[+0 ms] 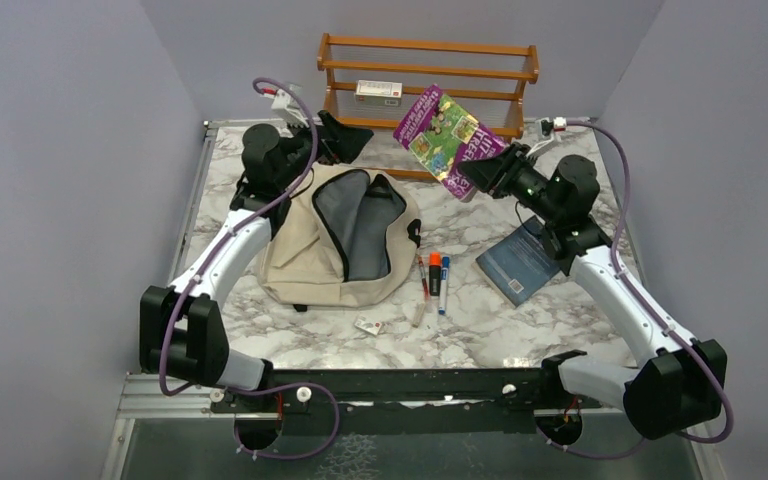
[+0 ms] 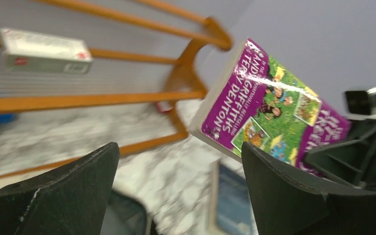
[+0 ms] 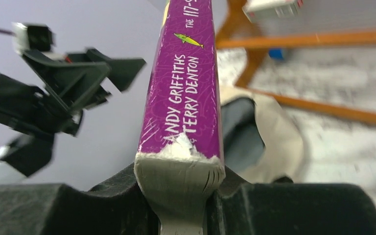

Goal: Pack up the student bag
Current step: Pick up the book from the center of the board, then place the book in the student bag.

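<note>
The cream student bag (image 1: 305, 255) lies on the marble table at centre left, its main zip open and the dark lining (image 1: 360, 225) showing; its edge also shows in the right wrist view (image 3: 279, 142). My right gripper (image 1: 482, 172) is shut on a purple and green paperback book (image 1: 445, 135), held in the air to the right of the bag's top; its spine fills the right wrist view (image 3: 186, 98) and it also shows in the left wrist view (image 2: 274, 107). My left gripper (image 1: 352, 143) is open and empty above the bag's top edge, facing the book.
A wooden rack (image 1: 430, 75) with a small white box (image 1: 378, 92) stands at the back. A blue book (image 1: 520, 262) lies at the right. Markers and pens (image 1: 435, 275) lie beside the bag, with a small eraser (image 1: 368, 326) nearer the front.
</note>
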{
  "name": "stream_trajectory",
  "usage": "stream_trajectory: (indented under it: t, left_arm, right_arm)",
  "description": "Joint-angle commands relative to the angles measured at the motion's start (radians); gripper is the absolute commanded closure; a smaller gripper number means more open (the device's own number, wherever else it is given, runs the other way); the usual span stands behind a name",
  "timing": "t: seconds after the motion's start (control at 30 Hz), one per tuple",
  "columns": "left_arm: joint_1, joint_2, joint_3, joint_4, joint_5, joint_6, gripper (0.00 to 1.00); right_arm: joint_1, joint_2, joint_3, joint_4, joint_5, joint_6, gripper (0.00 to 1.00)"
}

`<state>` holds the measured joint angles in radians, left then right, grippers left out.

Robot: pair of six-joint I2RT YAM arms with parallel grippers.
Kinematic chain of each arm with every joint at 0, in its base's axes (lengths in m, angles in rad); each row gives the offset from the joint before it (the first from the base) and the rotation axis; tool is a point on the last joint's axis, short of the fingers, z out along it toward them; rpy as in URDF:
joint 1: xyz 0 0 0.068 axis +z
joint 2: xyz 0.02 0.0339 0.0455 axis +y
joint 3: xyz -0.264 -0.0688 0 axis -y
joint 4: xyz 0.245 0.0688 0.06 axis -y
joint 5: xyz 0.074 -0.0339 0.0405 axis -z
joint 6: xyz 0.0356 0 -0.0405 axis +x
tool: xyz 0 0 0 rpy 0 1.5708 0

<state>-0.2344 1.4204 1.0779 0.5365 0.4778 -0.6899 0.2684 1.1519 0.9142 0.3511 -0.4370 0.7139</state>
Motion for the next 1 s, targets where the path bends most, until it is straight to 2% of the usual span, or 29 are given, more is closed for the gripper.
stream_trajectory:
  t: [0.0,0.27,0.47,0.63,0.97]
  left_arm:
    - [-0.029,-0.026,0.083,-0.584,-0.172,0.416,0.07]
    - [-0.207,0.126,0.199,-0.852,-0.497,0.641,0.07]
    - [-0.296,0.255,0.25,-0.936,-0.68,0.726,0.07]
    - [-0.368,0.379,0.298,-1.003,-0.913,0.771,0.1]
    - [-0.385,0.486,0.329,-1.021,-1.044,0.767,0.28]
  right_arm:
    - [-0.003,-0.027,0.002,-0.219,-0.057,-0.101,1.0]
    - [-0.003,-0.055,-0.048,-0.289,-0.066,-0.128,1.0]
    - [-0.003,-0.094,-0.064,-0.326,-0.016,-0.163,1.0]
    - [-0.002,-0.116,-0.075,-0.35,0.015,-0.185,0.99]
    - [-0.003,-0.141,-0.098,-0.35,0.021,-0.183,1.0]
